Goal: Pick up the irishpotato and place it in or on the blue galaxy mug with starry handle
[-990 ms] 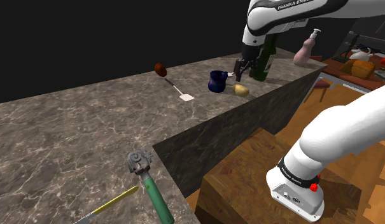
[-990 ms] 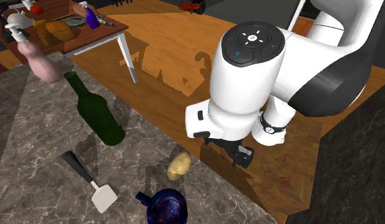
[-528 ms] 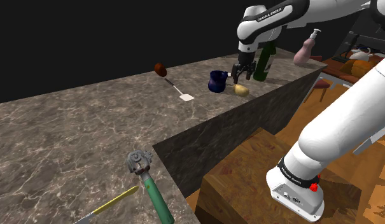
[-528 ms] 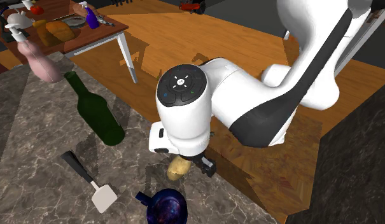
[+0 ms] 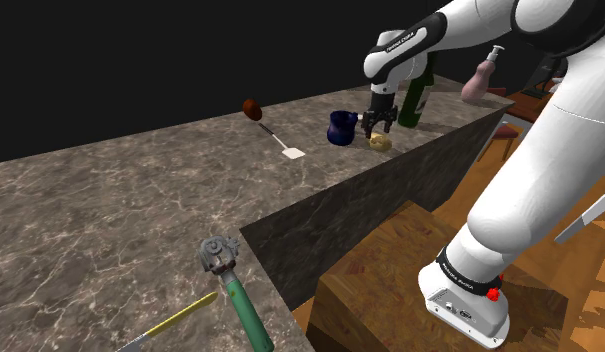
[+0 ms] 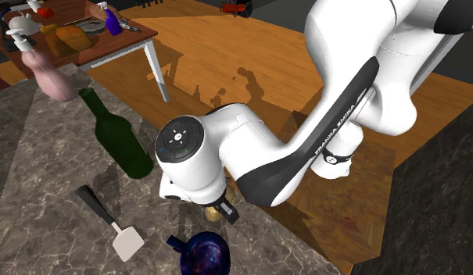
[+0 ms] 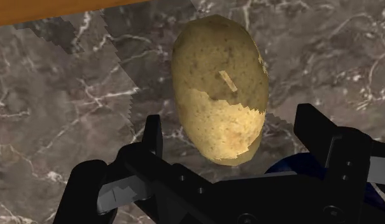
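- Potato point(image 7: 219, 95): tan-yellow, finely speckled brown.
- Mug point(image 6: 205, 255): deep blue, seemingly flecked with purple and pale stars.
- Countertop point(image 5: 110, 200): grey-brown marble, white veins.
- Wine bottle point(image 6: 117, 144): dark green.
- Spatula point(image 6: 113, 226): black handle, white blade.
- Pump bottle point(image 6: 55, 78): pink, white top.

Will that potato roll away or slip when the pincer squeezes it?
It might roll: the potato is egg-shaped and lies on a smooth marbled counter. It looks solid, so it probably won't squash. Its curved sides could slip from the open pincer, so squeezing across the middle seems safest.
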You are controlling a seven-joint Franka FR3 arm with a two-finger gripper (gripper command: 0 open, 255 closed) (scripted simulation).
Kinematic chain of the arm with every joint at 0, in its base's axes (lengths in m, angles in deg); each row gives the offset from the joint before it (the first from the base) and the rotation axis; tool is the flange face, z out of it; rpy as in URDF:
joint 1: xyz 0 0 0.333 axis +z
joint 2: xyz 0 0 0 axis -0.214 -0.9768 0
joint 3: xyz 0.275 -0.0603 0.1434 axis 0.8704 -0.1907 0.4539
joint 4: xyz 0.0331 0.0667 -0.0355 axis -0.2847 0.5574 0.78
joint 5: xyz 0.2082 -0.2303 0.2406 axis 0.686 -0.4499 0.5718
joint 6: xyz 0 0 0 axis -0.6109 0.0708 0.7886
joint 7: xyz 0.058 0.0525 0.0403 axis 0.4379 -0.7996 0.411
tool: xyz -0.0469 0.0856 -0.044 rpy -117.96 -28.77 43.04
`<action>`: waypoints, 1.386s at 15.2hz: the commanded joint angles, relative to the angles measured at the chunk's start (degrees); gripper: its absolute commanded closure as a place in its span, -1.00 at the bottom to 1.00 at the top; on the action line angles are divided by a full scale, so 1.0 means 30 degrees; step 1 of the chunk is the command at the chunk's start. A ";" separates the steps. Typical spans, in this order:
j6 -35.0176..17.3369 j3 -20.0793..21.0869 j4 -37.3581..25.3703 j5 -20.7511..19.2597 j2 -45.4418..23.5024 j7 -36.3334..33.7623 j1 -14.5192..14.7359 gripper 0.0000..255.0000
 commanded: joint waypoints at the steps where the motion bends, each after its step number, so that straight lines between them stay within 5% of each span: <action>1: -0.0517 -0.0017 0.0180 0.0095 -0.0345 0.0073 -0.0036 -1.00; 12: -0.1430 -0.0031 0.0677 0.0216 -0.0778 0.0170 -0.0087 -1.00; 13: -0.1430 -0.0031 0.0677 0.0216 -0.0778 0.0170 -0.0087 1.00; 21: -0.1442 -0.0029 0.0688 0.0216 -0.0778 0.0166 -0.0086 1.00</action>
